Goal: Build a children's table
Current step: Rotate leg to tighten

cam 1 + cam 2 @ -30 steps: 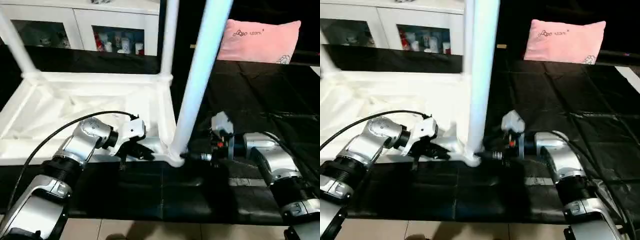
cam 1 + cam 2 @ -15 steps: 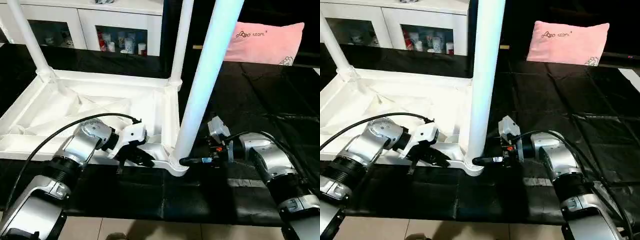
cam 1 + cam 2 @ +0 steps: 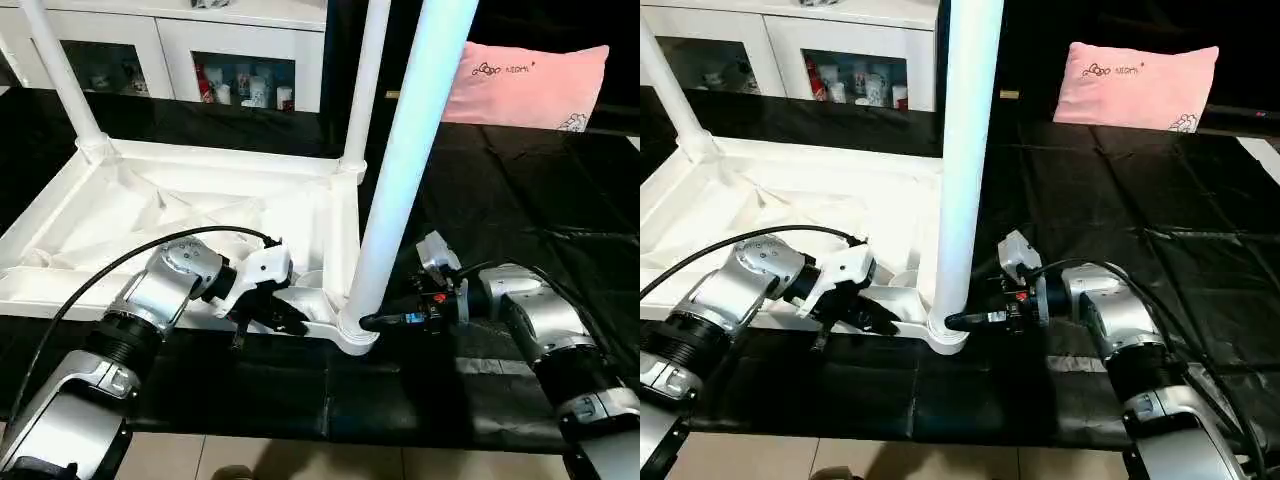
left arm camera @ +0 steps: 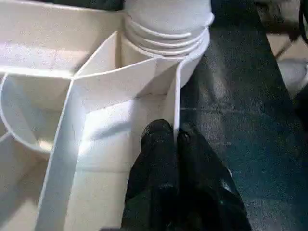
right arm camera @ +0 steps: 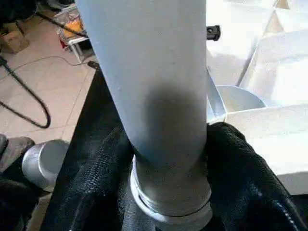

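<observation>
The white children's table (image 3: 180, 215) lies upside down on black cloth, ribbed underside up. Two far legs (image 3: 365, 80) stand in their corner sockets. A near leg (image 3: 400, 170) rises from the near right corner socket (image 3: 352, 335). My left gripper (image 3: 290, 322) is shut on the thin rim wall (image 4: 172, 96) just beside that socket, its fingertips (image 4: 159, 139) pinching the wall from both sides. From the right, my right gripper (image 3: 372, 322) is closed around the bottom of the near leg (image 5: 154, 96), with a black finger (image 5: 236, 163) pressed against each side.
A pink pillow (image 3: 525, 85) lies at the back right. A white cabinet (image 3: 200, 50) with glass doors stands behind the table. Black cloth (image 3: 520, 200) covers the work surface, and its front edge meets tiled floor (image 3: 300, 460) near my forearms.
My right gripper's fingers have drawn in around the bottom of the near leg. The left gripper keeps its grip on the rim. The camera view has shifted a little.
</observation>
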Tool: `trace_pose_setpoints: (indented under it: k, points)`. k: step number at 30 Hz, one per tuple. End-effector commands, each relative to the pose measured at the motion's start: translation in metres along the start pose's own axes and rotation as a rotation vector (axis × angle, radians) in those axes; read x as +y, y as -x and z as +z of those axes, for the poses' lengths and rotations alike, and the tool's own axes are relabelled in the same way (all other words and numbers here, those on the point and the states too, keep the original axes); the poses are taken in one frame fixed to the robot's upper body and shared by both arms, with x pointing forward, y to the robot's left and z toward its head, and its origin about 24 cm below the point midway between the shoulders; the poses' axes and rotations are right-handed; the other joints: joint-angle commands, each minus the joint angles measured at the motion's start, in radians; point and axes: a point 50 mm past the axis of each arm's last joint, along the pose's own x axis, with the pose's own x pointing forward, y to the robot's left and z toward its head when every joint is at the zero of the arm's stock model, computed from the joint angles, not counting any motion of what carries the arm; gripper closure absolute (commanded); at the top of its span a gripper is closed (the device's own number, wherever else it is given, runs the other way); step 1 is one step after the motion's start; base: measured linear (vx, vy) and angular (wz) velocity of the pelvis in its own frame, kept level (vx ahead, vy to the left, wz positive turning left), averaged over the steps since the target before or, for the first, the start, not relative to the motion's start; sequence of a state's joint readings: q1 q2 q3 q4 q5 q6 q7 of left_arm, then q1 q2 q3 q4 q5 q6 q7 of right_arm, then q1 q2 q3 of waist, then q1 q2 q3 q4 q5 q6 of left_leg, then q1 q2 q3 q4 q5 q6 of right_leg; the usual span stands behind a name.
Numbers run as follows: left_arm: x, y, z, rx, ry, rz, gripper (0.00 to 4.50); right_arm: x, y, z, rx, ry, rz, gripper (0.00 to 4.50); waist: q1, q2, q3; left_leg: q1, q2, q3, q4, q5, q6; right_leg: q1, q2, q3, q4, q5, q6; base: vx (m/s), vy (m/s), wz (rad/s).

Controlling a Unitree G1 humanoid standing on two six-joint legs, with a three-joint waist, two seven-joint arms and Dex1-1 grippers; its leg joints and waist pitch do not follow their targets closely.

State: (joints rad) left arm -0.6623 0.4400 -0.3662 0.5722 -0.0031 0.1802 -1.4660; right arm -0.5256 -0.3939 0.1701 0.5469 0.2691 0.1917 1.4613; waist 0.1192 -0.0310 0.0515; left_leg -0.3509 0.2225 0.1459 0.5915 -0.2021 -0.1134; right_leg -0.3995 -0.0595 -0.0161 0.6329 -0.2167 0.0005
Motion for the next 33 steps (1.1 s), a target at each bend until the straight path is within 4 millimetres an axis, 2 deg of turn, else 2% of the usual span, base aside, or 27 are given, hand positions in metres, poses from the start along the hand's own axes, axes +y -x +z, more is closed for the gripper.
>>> trace_pose_setpoints:
  k: [1,2,4,5,6,7,8,10,11,12,13,14,18,20,24,25,26,30,31,33]
  points:
    - [0.006,-0.012,0.004,-0.055,0.064,0.108,4.5,0.0,-0.012,-0.01,-0.013,-0.116,-0.044,2.5,-0.006,0.006,-0.069,0.002,-0.002,0.027,-0.059,-0.036,0.059,0.061,-0.048,0.019,-0.047,0.163,-0.31,0.0,0.0,0.0]
    - [0.01,-0.016,0.006,-0.078,0.106,0.162,4.5,-0.004,-0.021,-0.016,0.015,-0.117,-0.126,2.5,-0.01,0.006,-0.067,0.002,-0.003,0.026,-0.062,-0.052,0.046,0.06,-0.048,0.018,-0.051,0.126,-0.303,0.0,0.0,0.0]
    - [0.016,-0.022,0.01,-0.092,0.145,0.241,4.5,-0.01,-0.034,-0.022,0.048,-0.124,-0.25,2.5,-0.021,0.006,-0.06,0.002,-0.007,0.023,-0.071,-0.112,0.006,0.06,-0.053,0.02,-0.068,-0.027,-0.265,0.0,0.0,0.0]
    - [0.019,-0.025,0.012,-0.098,0.168,0.279,4.5,-0.014,-0.042,-0.022,0.043,-0.147,-0.311,2.5,-0.027,0.006,-0.058,0.001,-0.007,0.023,-0.074,-0.126,-0.006,0.06,-0.053,0.021,-0.072,-0.067,-0.256,0.0,0.0,0.0]
    - [0.019,-0.025,0.012,-0.098,0.169,0.28,4.5,-0.014,-0.042,-0.022,0.043,-0.148,-0.313,2.5,-0.039,0.004,-0.055,0.001,-0.008,0.021,-0.077,-0.154,-0.021,0.061,-0.053,0.022,-0.078,-0.127,-0.24,0.0,0.0,0.0]
    - [0.022,-0.028,0.014,-0.103,0.186,0.308,4.5,-0.018,-0.05,-0.022,0.032,-0.177,-0.369,2.5,-0.042,0.006,-0.055,0.0,-0.009,0.019,-0.078,-0.167,-0.026,0.062,-0.054,0.022,-0.08,-0.159,-0.232,0.0,0.0,0.0]
    - [0.025,-0.031,0.018,-0.11,0.206,0.34,4.5,-0.022,-0.058,-0.02,0.017,-0.205,-0.418,2.5,-0.05,0.013,-0.054,0.002,-0.01,0.018,-0.079,-0.188,-0.032,0.058,-0.054,0.023,-0.084,-0.201,-0.22,0.0,0.0,0.0]
    - [0.033,-0.037,0.028,-0.132,0.247,0.419,4.5,-0.028,-0.08,-0.014,-0.009,-0.261,-0.516,2.5,-0.066,0.01,-0.049,0.006,-0.013,0.019,-0.081,-0.231,-0.034,0.051,-0.051,0.025,-0.093,-0.271,-0.208,0.0,0.0,0.0]
    - [0.038,-0.04,0.034,-0.142,0.265,0.466,4.5,-0.031,-0.091,-0.011,-0.007,-0.288,-0.574,2.5,-0.072,0.012,-0.05,0.008,-0.015,0.016,-0.082,-0.246,-0.044,0.05,-0.052,0.025,-0.096,-0.317,-0.196,0.0,0.0,0.0]
    - [0.039,-0.041,0.035,-0.145,0.269,0.477,4.5,-0.032,-0.093,-0.011,-0.005,-0.294,-0.587,2.5,-0.076,0.012,-0.053,0.006,-0.013,0.012,-0.084,-0.236,-0.049,0.054,-0.053,0.024,-0.095,-0.32,-0.188,0.0,0.0,0.0]
    - [0.04,-0.042,0.037,-0.148,0.272,0.493,4.5,-0.033,-0.098,-0.009,-0.007,-0.304,-0.603,2.5,-0.075,0.015,-0.054,0.007,-0.012,0.012,-0.084,-0.231,-0.047,0.051,-0.053,0.024,-0.096,-0.306,-0.19,0.0,0.0,0.0]
    - [0.044,-0.044,0.043,-0.158,0.278,0.539,4.5,-0.033,-0.108,-0.005,-0.032,-0.312,-0.621,2.5,-0.077,0.014,-0.055,0.007,-0.012,0.016,-0.081,-0.219,-0.034,0.05,-0.05,0.026,-0.095,-0.241,-0.204,0.0,0.0,0.0]
    - [0.049,-0.047,0.047,-0.128,0.257,0.601,4.5,-0.033,-0.119,0.001,-0.056,-0.292,-0.653,2.5,-0.073,0.017,-0.059,0.006,-0.012,0.018,-0.08,-0.167,-0.019,0.055,-0.049,0.025,-0.086,-0.108,-0.232,0.0,0.0,0.0]
    - [0.05,-0.046,0.045,-0.108,0.245,0.614,4.5,-0.035,-0.116,0.001,-0.071,-0.288,-0.679,1.95,-0.071,0.015,-0.059,0.005,-0.013,0.019,-0.08,-0.157,-0.011,0.058,-0.049,0.025,-0.086,-0.085,-0.238,0.0,0.0,0.0]
    - [0.05,-0.041,0.038,-0.086,0.227,0.614,4.5,-0.039,-0.098,-0.003,-0.123,-0.302,-0.734,1.59,-0.069,0.018,-0.056,0.008,-0.01,0.02,-0.084,-0.192,-0.007,0.057,-0.051,0.026,-0.091,-0.118,-0.236,0.0,0.0,0.0]
    - [0.048,-0.038,0.037,-0.106,0.18,0.588,4.5,-0.042,-0.084,-0.002,-0.184,-0.339,-0.754,1.59,-0.068,0.021,-0.056,0.009,-0.009,0.019,-0.085,-0.195,-0.007,0.057,-0.051,0.027,-0.092,-0.122,-0.235,0.0,0.0,0.0]
    - [0.048,-0.036,0.035,-0.109,0.182,0.582,4.5,-0.042,-0.077,-0.001,-0.207,-0.332,-0.748,1.33,-0.064,0.018,-0.06,0.009,-0.008,0.02,-0.084,-0.183,0.003,0.06,-0.051,0.028,-0.089,-0.09,-0.236,0.0,0.0,0.0]
    - [0.045,-0.032,0.03,-0.112,0.168,0.551,4.5,-0.041,-0.062,-0.001,-0.226,-0.293,-0.727,1.08,-0.061,0.016,-0.065,0.004,-0.01,0.022,-0.079,-0.102,0.019,0.068,-0.048,0.026,-0.077,0.044,-0.253,0.0,0.0,0.0]
    - [0.042,-0.028,0.025,-0.109,0.151,0.514,4.5,-0.038,-0.048,0.001,-0.23,-0.234,-0.693,0.96,-0.062,0.013,-0.067,0.002,-0.011,0.022,-0.078,-0.077,0.025,0.071,-0.048,0.025,-0.073,0.084,-0.261,0.0,0.0,0.0]
    - [0.038,-0.024,0.02,-0.097,0.12,0.454,4.5,-0.034,-0.035,0.004,-0.227,-0.172,-0.636,0.84,-0.06,0.01,-0.07,0.0,-0.011,0.024,-0.074,-0.039,0.052,0.075,-0.047,0.025,-0.069,0.154,-0.272,0.0,0.0,0.0]
